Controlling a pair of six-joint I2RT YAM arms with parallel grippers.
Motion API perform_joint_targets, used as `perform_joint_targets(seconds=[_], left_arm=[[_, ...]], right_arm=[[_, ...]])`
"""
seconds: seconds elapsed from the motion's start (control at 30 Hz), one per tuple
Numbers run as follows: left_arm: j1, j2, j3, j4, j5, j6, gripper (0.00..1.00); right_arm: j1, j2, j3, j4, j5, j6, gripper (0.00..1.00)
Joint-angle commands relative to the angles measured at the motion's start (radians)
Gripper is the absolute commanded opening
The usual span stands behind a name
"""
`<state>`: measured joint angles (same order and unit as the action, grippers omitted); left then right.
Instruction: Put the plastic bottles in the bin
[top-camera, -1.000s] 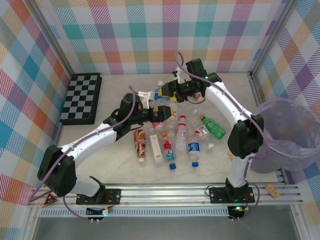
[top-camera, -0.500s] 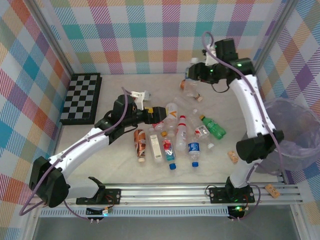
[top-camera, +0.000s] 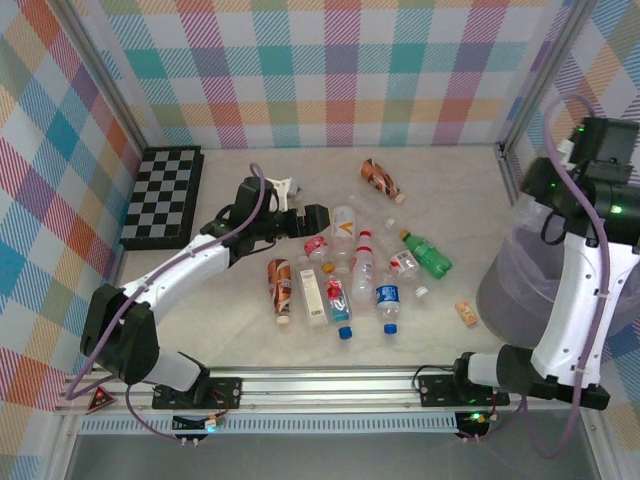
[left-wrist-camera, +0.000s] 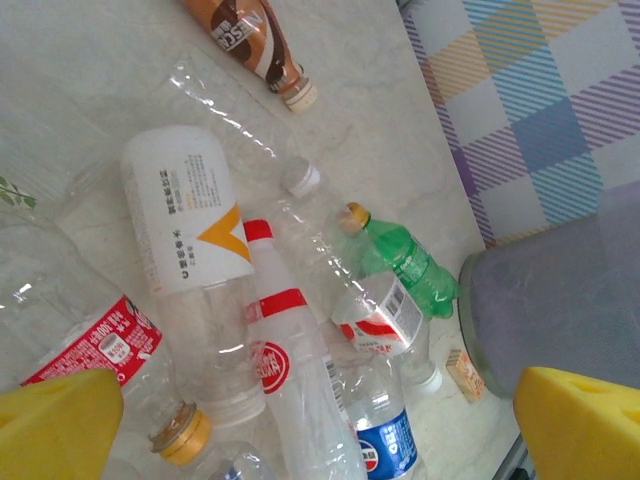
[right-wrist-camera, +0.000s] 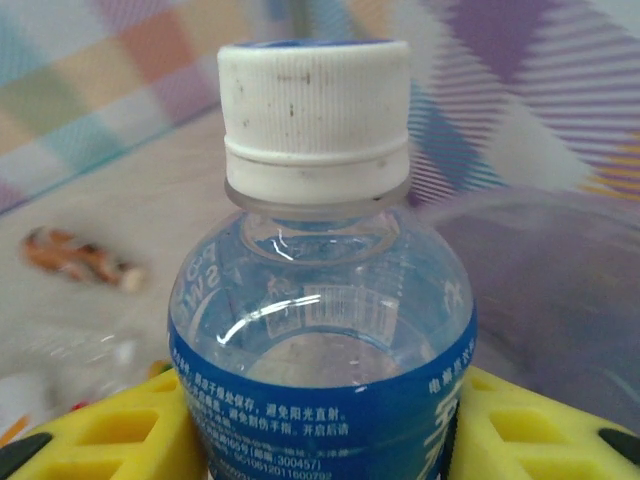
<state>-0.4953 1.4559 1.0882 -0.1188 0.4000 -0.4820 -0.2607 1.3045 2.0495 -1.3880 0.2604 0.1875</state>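
**Right gripper holding a capped bottle up by the bin**

The right gripper (right-wrist-camera: 320, 440) is clamping its yellow fingers (right-wrist-camera: 100, 435) on the sides of a blue-labelled bottle (right-wrist-camera: 320, 330). The bottle is standing upright in the grip, with its white cap on. It is being held high at the table's right edge, with the bin (top-camera: 520, 290) just beside and below it. The bin's purple liner is showing blurred behind the bottle in the right wrist view.

The left gripper (top-camera: 316, 222) is hanging over the middle of the table with its fingers spread wide and gripping nothing. Beneath it the loose bottles (top-camera: 352, 270) are lying on their sides in a cluster, several touching. Among them are a white-labelled bottle (left-wrist-camera: 185, 215), a red-banded bottle (left-wrist-camera: 280, 350) and a green bottle (left-wrist-camera: 405, 265), the last at the side nearest the bin.

One brown bottle (top-camera: 380, 178) is lying apart, toward the table's far edge. Another brown one (top-camera: 280, 283) is lying at the cluster's left side.

A cork piece (top-camera: 466, 313) is sitting between the cluster and the bin. A chessboard (top-camera: 165, 195) is lying flat in the far left corner.
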Motion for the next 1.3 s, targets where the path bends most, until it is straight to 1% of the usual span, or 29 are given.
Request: perform_joint_targets(seconds=[0.0, 0.1, 0.2, 0.47, 0.57, 0.67, 0.8, 1.07, 1.17, 1.27], left_arm=[[0.02, 0.031, 0.061, -0.116, -0.01, -0.019, 1.0], [0.04, 0.047, 0.064, -0.188, -0.039, -0.028, 1.0], [0.069, 0.058, 0.05, -0.193, -0.028, -0.041, 1.0], [0.103, 0.099, 0.05, -0.199, -0.025, -0.044, 1.0], [0.106, 0.109, 0.046, -0.197, -0.03, -0.05, 1.0], [0.107, 0.112, 0.04, -0.194, -0.039, -0.055, 1.0], [0.107, 0.101, 0.013, -0.183, -0.061, -0.07, 1.0], [0.107, 0.099, 0.0, -0.199, -0.083, -0.065, 1.0], [0.11, 0.111, 0.007, -0.201, -0.086, -0.062, 1.0], [0.109, 0.114, 0.009, -0.197, -0.087, -0.065, 1.0]], right_arm=[[-0.139, -0.017, -0.09, 0.001, -0.035, -0.043, 0.48], [-0.245, -0.025, -0.183, 0.022, -0.061, -0.056, 0.48], [-0.288, -0.034, -0.281, 0.046, -0.079, -0.063, 0.48], [-0.291, -0.039, -0.552, 0.123, -0.129, -0.048, 0.48], [-0.291, -0.026, -0.616, 0.169, -0.163, -0.038, 0.48], [-0.29, -0.008, -0.651, 0.206, -0.219, -0.026, 0.48], [-0.287, 0.018, -0.69, 0.237, -0.256, -0.022, 0.49], [-0.278, 0.036, -0.788, 0.304, -0.275, -0.004, 0.5], [-0.254, 0.041, -0.809, 0.33, -0.319, 0.002, 0.5], [-0.219, 0.05, -0.819, 0.363, -0.398, 0.02, 0.5]])
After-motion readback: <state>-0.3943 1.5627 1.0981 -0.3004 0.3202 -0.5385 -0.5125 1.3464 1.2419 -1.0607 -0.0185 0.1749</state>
